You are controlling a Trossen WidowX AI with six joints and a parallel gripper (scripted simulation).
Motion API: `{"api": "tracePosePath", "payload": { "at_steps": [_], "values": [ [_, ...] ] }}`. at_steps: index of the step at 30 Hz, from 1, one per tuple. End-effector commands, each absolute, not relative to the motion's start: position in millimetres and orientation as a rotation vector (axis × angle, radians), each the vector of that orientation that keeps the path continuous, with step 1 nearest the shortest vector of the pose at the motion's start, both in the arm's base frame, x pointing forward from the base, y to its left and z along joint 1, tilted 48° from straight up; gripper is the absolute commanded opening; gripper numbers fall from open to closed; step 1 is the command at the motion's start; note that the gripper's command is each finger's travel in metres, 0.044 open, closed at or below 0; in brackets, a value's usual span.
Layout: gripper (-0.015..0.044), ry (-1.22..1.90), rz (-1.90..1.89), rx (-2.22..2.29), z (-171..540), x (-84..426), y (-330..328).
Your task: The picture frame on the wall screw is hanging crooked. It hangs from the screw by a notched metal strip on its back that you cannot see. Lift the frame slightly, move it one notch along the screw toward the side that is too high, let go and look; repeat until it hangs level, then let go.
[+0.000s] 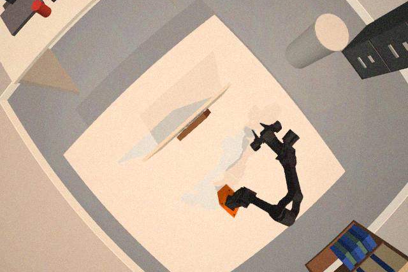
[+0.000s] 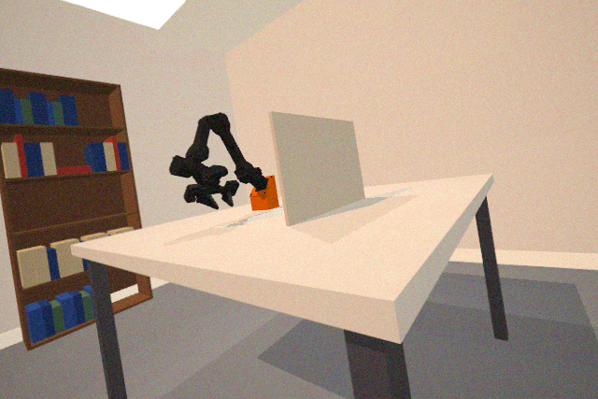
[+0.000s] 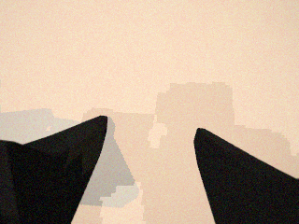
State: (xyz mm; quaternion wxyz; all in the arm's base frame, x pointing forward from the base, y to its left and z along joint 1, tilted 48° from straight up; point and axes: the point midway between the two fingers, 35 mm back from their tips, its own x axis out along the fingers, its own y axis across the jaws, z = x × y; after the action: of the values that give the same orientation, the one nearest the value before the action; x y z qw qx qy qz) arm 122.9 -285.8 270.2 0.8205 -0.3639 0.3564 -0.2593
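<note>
The picture frame (image 1: 193,127) shows in the top view as a brown bar seen from above, along the face of the upright wall panel (image 1: 152,153) (image 2: 319,167). In the exterior view the panel hides it. The screw and the notched strip are hidden, and how far the frame tilts cannot be told. My gripper (image 1: 256,127) (image 2: 224,206) (image 3: 151,129) is open and empty, apart from the frame, out in front of the panel and to its right in the top view. The wrist view shows both fingers apart over the table top, with no frame between them.
The table (image 1: 115,176) (image 2: 337,269) carries the panel and the arm's orange base (image 1: 225,193) (image 2: 264,199). The arm arches up from the base toward the table's edge. Shadows of arm and panel lie on the table. A bookshelf (image 2: 63,201), a round bin (image 1: 309,46) and a dark cabinet (image 1: 368,48) stand beyond the table.
</note>
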Motion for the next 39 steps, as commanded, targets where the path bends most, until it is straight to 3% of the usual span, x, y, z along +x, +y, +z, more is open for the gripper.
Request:
{"api": "tracePosePath", "payload": {
  "at_steps": [1, 17, 28, 39],
  "values": [
    [0.0260, 0.634, -0.551, -0.663, 256, 176, -261],
    [0.0260, 0.171, -0.421, -0.139, 225, 281, -118],
    [0.0260, -0.074, -0.188, 0.410, 207, 276, -7],
    [0.0260, -0.084, -0.171, 0.448, 206, 274, -1]
  ]
}}
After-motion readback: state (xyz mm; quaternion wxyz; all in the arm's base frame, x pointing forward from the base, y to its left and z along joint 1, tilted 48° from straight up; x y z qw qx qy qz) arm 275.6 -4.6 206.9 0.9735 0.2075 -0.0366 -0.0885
